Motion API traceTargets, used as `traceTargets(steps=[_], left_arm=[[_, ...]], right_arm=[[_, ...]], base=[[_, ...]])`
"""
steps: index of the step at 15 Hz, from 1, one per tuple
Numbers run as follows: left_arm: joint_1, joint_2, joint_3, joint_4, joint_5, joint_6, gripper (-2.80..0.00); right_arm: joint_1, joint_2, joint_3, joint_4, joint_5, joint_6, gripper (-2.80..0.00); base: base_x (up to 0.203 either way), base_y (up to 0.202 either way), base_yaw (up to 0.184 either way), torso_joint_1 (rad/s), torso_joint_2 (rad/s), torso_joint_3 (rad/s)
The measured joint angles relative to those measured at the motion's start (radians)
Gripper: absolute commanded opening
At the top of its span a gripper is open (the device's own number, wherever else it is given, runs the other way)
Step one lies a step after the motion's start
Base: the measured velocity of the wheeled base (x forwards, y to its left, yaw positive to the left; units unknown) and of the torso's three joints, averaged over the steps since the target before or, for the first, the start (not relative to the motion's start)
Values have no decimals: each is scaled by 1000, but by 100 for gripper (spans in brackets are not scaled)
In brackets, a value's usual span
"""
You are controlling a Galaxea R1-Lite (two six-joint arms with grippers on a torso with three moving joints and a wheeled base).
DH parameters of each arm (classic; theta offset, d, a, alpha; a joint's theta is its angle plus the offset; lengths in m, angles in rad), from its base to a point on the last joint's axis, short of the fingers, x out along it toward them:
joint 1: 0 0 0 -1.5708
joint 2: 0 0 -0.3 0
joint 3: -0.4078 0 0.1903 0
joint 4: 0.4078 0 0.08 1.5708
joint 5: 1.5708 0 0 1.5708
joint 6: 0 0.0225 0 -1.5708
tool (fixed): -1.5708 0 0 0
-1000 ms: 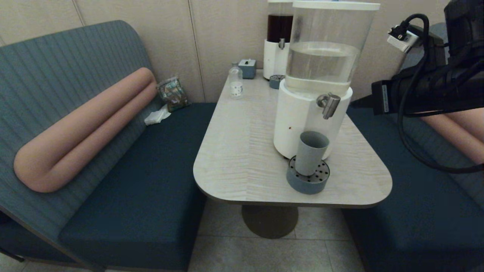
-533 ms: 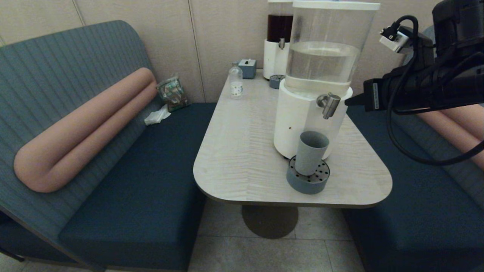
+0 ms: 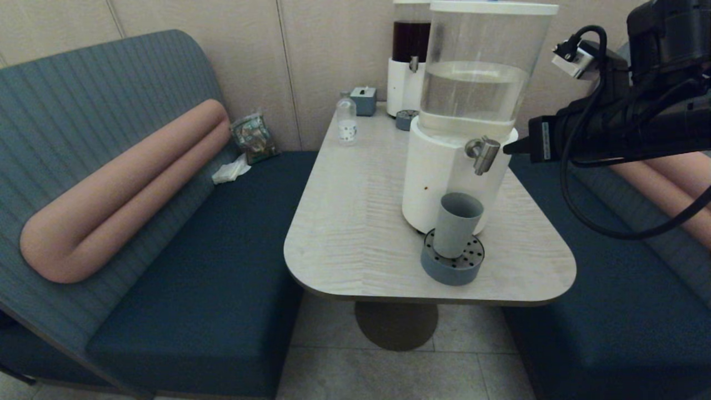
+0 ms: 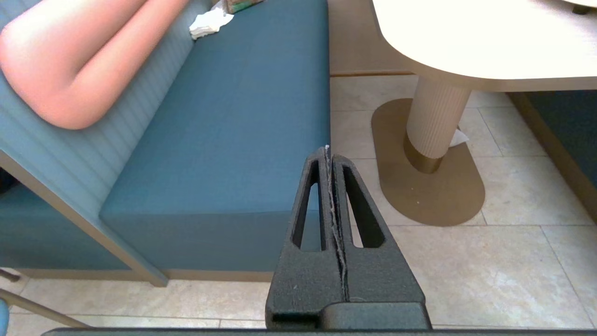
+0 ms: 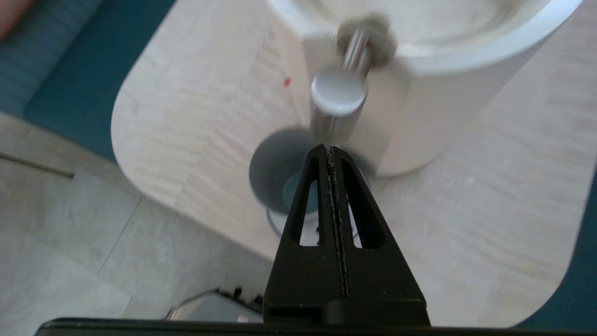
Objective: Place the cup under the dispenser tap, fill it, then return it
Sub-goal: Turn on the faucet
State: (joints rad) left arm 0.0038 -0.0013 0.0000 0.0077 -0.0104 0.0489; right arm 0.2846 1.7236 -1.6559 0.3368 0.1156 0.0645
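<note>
Our head view looks down on the pale rounded wooden table [image 3: 355, 222]; both wrist views share it, the right close, the left from low.

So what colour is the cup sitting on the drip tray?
Matte grey-blue, the cup matches the drip tray; clearest in the head view.

tabletop [image 3: 355, 222] | near right: drip tray [image 3: 451, 261], clear-water dispenser [image 3: 452, 161] | far: bottle [image 3: 346, 119], tissue box [image 3: 363, 100], dark-liquid dispenser [image 3: 407, 66]

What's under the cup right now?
The cup stands upright on the round drip tray, on its perforated metal top, below the dispenser tap. The patch of perforated top beneath the cup's base is covered. The shut right gripper is beside the tap.
</note>
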Motion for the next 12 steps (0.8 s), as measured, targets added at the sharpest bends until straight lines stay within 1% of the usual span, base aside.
traceTargets(steps=[5,9,12], left_arm=[[-1,0,0,0,0,0,-280],[-1,0,0,0,0,0,-280],[0,0,0,0,0,0,-280]], right_arm=[[-5,-4,-9,-65,-11,-9,-280],[-6,31,-51,-62,-13,-3,-280],[-25,68,-94,-58,-13,0,-280]], base=[[0,0,0,0,0,0],[0,0,0,0,0,0],[0,0,0,0,0,0]])
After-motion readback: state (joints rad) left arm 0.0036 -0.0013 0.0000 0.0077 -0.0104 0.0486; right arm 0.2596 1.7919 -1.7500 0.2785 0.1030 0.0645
